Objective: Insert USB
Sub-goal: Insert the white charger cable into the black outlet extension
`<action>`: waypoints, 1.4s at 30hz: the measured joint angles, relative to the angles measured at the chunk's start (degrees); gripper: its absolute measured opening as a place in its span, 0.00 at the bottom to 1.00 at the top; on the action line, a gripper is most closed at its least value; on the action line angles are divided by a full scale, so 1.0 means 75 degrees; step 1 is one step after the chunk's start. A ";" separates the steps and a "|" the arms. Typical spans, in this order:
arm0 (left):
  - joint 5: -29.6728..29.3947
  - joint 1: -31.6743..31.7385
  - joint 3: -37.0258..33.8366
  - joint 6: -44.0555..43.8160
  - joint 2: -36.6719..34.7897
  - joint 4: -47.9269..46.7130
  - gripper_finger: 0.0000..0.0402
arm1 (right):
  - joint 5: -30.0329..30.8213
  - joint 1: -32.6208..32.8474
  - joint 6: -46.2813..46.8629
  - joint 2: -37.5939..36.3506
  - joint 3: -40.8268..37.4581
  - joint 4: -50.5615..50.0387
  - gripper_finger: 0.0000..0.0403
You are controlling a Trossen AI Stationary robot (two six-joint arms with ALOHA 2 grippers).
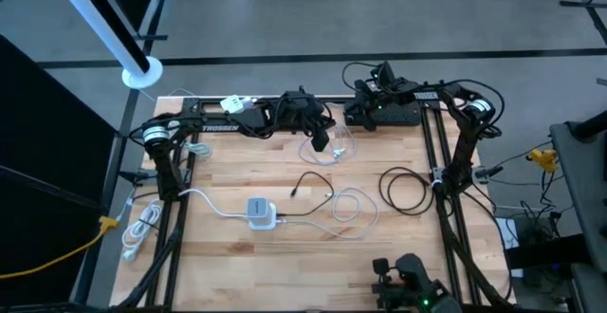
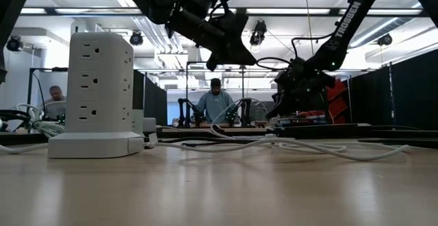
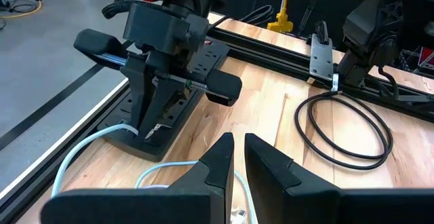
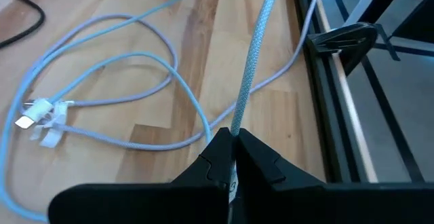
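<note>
Right gripper (image 4: 234, 157) fingers clamped on braided cable (image 4: 252, 61) near counter's far edge; left fingers (image 3: 218, 157) nearly closed; plug best aligned squarely before pushing.

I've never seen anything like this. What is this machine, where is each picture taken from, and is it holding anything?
It is a robot with two dark arms, each ending in a two-finger gripper. One picture looks straight down from above, one looks level across the wooden table, and two come from cameras on the arms' wrists. On the table stand a white socket tower, a coiled black cable and loose pale cables. The right gripper, at the far edge, is shut on a pale braided cable. The left gripper hangs nearby with its fingers almost together. A pale cable runs beneath it, but I cannot tell whether it is pinched.
</note>
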 joint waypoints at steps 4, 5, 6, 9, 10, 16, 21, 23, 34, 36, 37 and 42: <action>0.0000 0.0000 0.0000 -0.0006 0.0000 0.0000 0.06 | 0.0017 0.0001 0.0009 0.0000 0.0000 0.0135 0.00; 0.0000 0.0003 0.0000 -0.0006 0.0000 0.0000 0.06 | 0.0017 0.0001 0.0007 0.0000 0.0000 0.0141 0.00; 0.0000 0.0003 0.0000 -0.0006 0.0000 -0.0003 0.06 | 0.0017 0.0001 0.0007 0.0000 0.0000 0.0145 0.00; 0.0000 0.0003 0.0000 -0.0009 0.0000 -0.0003 0.06 | 0.0109 0.0001 0.0008 0.0000 0.0000 0.0152 0.00; 0.0000 0.0003 0.0000 -0.0009 0.0000 -0.0003 0.06 | 0.0172 0.0001 0.0009 0.0000 0.0000 0.0165 0.00; 0.0000 0.0003 0.0000 -0.0009 0.0000 -0.0012 0.06 | 0.0205 0.0001 0.0164 0.0000 0.0000 0.0156 0.00; 0.0000 0.0003 0.0000 -0.0012 0.0000 -0.0015 0.06 | 0.0323 0.0001 0.0286 -0.0003 0.0012 0.0000 0.00; 0.0000 0.0003 0.0000 -0.0012 0.0000 -0.0015 0.06 | 0.0327 -0.0007 0.0281 -0.0015 0.0015 -0.0109 0.00; -0.0003 0.0003 0.0000 -0.0015 0.0000 0.0003 0.06 | 0.0972 -0.0082 0.0060 -0.0465 0.0000 -0.0732 0.00; -0.0003 0.0003 0.0000 -0.0014 0.0001 0.0003 0.06 | 0.0953 -0.0094 -0.0126 -0.0485 0.0003 -0.0949 0.00; -0.0003 0.0003 0.0000 -0.0014 0.0001 0.0005 0.06 | 0.0947 -0.0095 -0.0211 -0.0487 0.0003 -0.1066 0.00; -0.0003 0.0003 0.0000 -0.0012 0.0003 0.0003 0.06 | 0.0921 -0.0083 -0.0616 -0.0484 -0.0006 -0.1178 0.00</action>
